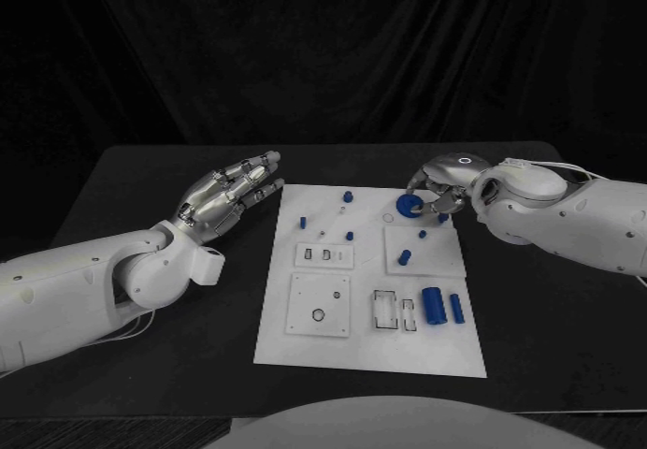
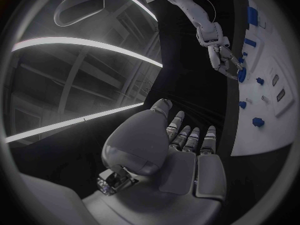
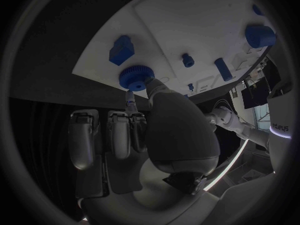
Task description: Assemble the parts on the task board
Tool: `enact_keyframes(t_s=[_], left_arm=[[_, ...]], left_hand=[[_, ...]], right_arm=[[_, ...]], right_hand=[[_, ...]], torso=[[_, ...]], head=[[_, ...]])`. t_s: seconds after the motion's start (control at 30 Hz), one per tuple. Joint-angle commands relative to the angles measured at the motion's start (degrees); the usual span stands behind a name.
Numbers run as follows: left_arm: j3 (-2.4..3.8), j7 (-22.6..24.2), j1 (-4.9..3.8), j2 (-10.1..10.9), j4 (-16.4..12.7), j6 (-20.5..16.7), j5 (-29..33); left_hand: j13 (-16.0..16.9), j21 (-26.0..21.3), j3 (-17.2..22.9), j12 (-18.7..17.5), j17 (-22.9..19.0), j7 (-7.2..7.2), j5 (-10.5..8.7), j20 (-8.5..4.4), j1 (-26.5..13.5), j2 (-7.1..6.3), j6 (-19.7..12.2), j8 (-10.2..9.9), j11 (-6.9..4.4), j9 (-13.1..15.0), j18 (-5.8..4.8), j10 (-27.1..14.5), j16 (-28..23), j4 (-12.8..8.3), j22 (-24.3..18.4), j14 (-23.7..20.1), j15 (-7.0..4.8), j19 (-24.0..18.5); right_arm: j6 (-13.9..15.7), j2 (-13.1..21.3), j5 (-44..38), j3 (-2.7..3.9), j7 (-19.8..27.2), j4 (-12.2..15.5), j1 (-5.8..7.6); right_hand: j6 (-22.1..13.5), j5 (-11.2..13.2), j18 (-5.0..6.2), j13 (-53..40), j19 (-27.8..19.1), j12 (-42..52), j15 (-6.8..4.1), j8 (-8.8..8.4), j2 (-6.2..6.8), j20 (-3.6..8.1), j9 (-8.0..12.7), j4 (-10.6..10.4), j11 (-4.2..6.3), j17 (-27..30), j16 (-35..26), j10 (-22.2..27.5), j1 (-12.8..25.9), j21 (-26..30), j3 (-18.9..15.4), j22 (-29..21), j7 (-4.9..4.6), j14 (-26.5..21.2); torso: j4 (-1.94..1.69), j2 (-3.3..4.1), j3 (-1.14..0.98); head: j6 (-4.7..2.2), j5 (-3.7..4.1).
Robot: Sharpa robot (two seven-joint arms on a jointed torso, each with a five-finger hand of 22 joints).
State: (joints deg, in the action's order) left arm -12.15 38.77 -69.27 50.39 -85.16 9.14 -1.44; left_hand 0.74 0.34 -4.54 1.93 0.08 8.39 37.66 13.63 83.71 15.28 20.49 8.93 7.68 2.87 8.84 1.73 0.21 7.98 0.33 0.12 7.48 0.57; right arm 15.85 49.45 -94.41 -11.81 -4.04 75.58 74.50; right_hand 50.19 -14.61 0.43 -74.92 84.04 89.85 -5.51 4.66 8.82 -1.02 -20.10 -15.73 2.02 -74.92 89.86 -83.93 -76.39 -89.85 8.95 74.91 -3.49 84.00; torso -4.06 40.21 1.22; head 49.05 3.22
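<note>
Robotics lab / test cell: black worktop (image 1: 162,187) w/ black curtain (image 1: 323,65) backdrop, white task board (image 1: 371,351) w/ small blue parts (image 1: 434,306), long strip lights (image 2: 81,42) on a high industrial ceiling overhead.

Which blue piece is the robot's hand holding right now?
The round blue gear at the board's far right corner. The right hand pinches it in its fingers. Every other blue piece lies or stands untouched on the white task board.
</note>
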Motion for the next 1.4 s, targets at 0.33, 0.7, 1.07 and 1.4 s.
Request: enact_keyframes(t_s=[0.33, 0.7, 1.07, 1.4], left_arm=[[0.05, 0.83, -0.08, -0.11, -0.14, 0.87, -0.01], [0.05, 0.63, -0.07, -0.15, -0.06, 1.02, -0.01], [0.05, 0.52, -0.03, -0.15, 0.05, 1.24, -0.01], [0.05, -0.05, -0.02, -0.21, 0.12, 1.52, -0.01]], left_hand=[[0.1, 0.15, 0.26, 0.33, -0.08, 1.14, 0.35, 0.2, 0.61, 0.15, 0.32, 0.19, 0.39, 0.08, 1.1, 0.13, -0.21, 0.03, 0.05, -0.12, 0.43, 0.0], [0.08, 0.15, 0.39, 0.31, -0.08, 1.15, 0.34, 0.26, 0.62, 0.16, 0.24, 0.18, 0.4, 0.06, 1.1, 0.1, -0.21, -0.05, 0.06, -0.12, 0.47, 0.01], [0.07, 0.15, 0.47, 0.28, -0.08, 1.17, 0.32, 0.29, 0.61, 0.16, 0.16, 0.16, 0.42, 0.04, 1.11, 0.07, -0.21, -0.09, 0.05, -0.12, 0.5, 0.0], [0.07, 0.14, 0.53, 0.28, -0.08, 1.18, 0.31, 0.32, 0.6, 0.18, 0.13, 0.15, 0.43, 0.03, 1.11, 0.07, -0.21, -0.11, 0.05, -0.12, 0.53, 0.0]], right_arm=[[-2.43, -0.58, -0.07, 0.03, -0.64, -1.05, -0.41], [-2.53, -1.02, -0.07, 0.03, -0.05, -1.36, -0.54], [1.07, -1.1, -0.07, 0.04, 1.48, 0.27, -0.37], [1.99, -1.59, -0.07, 0.05, 2.02, 4.2, 1.81]], right_hand=[[2.63, -0.44, -0.43, -15.08, 5.96, 0.15, 0.92, 1.38, -0.33, -0.76, -0.32, 0.87, -0.78, -15.08, 0.14, -6.07, -1.07, -0.15, 0.33, 15.09, -0.28, 6.0], [7.7, -8.52, -0.43, -15.08, 5.96, 0.15, 1.0, 5.09, -1.59, -0.92, -3.61, 4.28, -0.76, -15.08, 0.14, -6.07, -3.19, -0.15, 1.54, 15.09, -0.19, 6.0], [7.74, -9.59, -0.43, -15.08, 5.96, 0.15, 1.0, 5.7, -1.93, -0.91, -4.38, 5.24, -0.85, -15.08, 0.14, -6.07, -3.42, -0.15, 1.95, 15.09, -0.35, 6.0], [7.01, -9.6, -0.43, -15.08, 5.96, 0.15, 1.18, 5.43, -2.04, -1.02, -4.42, 5.14, -1.1, -15.08, 0.14, -6.07, -2.75, -0.15, 1.95, 15.09, -0.64, 6.0]], torso=[[-0.16, -0.09, -0.05], [0.01, -0.1, 0.04], [-0.06, -0.13, -0.04], [0.36, -0.2, 0.15]], head=[[0.38, 0.13], [0.51, -0.14], [0.45, 0.09], [0.65, -0.44]])
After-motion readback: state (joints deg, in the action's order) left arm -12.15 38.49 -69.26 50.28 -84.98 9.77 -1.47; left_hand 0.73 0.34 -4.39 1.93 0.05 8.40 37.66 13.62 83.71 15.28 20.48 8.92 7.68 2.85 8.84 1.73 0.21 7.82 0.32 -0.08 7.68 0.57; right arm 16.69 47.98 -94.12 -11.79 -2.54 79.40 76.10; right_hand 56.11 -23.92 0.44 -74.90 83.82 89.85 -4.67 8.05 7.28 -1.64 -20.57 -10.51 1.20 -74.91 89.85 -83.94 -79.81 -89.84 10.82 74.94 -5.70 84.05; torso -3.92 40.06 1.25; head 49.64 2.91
